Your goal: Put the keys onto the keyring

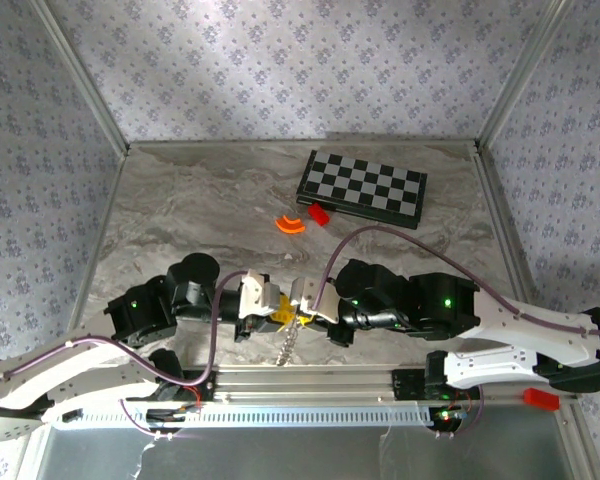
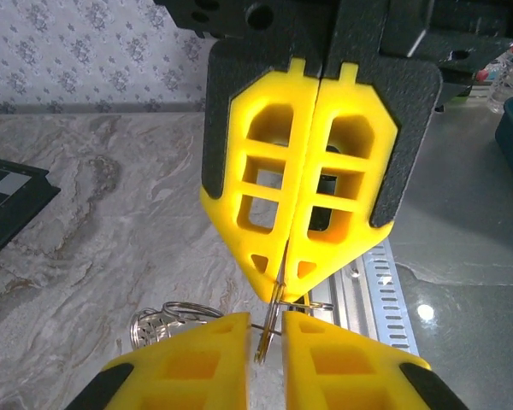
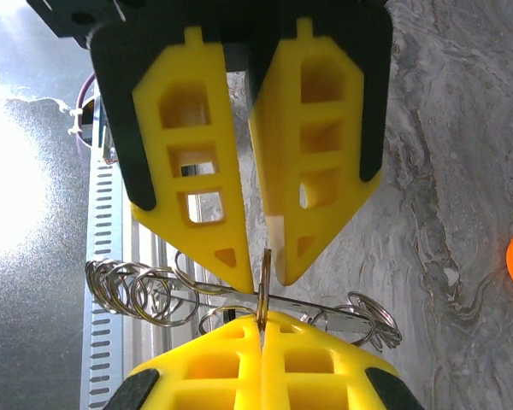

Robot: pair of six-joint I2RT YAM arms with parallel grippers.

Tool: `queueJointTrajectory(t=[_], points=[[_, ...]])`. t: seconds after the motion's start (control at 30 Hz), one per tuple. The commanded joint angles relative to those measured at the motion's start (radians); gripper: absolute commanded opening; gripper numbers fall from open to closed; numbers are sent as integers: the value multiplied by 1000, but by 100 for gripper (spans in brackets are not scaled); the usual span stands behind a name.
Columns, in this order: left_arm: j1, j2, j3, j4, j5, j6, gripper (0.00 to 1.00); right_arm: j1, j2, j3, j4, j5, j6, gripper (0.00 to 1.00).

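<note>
- left gripper [image 3: 263,270] and right gripper [image 2: 280,287] met tip to tip over the near middle of the surface [image 1: 180,220], just beyond the near rail
- right jaws pressed flat together; pinched in their seam, a thin metal piece [image 3: 264,299] stood edge-on and upright
- left jaws narrow, a slim gap between them; the thin metal piece reached up into that gap; contact with either left fingertip could not be told
- whether that piece was the key or a ring could not be told; no dark head made out
- keyring [image 3: 128,290] lay between the two grippers: a bunch of silvery loops on the rail side, more rings on the opposite side, a straight wire running across between them, right by the pinched piece
- from above, a length of chain [image 1: 290,345] trailed from the jaws toward the near rail
- chessboard [image 1: 362,188] at far right of the surface; red block [image 1: 319,213] touching its near-left edge; orange arc piece [image 1: 290,225] just left of the block; all well apart from the grippers
</note>
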Motion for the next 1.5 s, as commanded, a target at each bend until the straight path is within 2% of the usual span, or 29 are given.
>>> queueJointTrajectory(t=[0.0,0.2,0.37,0.5,0.6,1.13,1.47], points=[[-6,-7,-2,32,21,23,12,0,-4,32,37,-15,-10,0],[-7,-20,-7,46,26,20,0,4,5,33,33,-9,-11,0],[-7,-55,-35,108,34,-12,0,7,4,32,47,9,1,0],[-7,-107,-97,251,63,-83,0,4,-35,-9,127,2,28,21],[-7,-131,-132,352,79,-132,0,2,-70,-53,213,-18,47,28],[-8,-176,-253,706,101,-276,0,-4,-158,-160,348,-79,111,30],[-15,-196,-253,691,98,-277,0,-2,-172,-170,353,-111,115,30]])
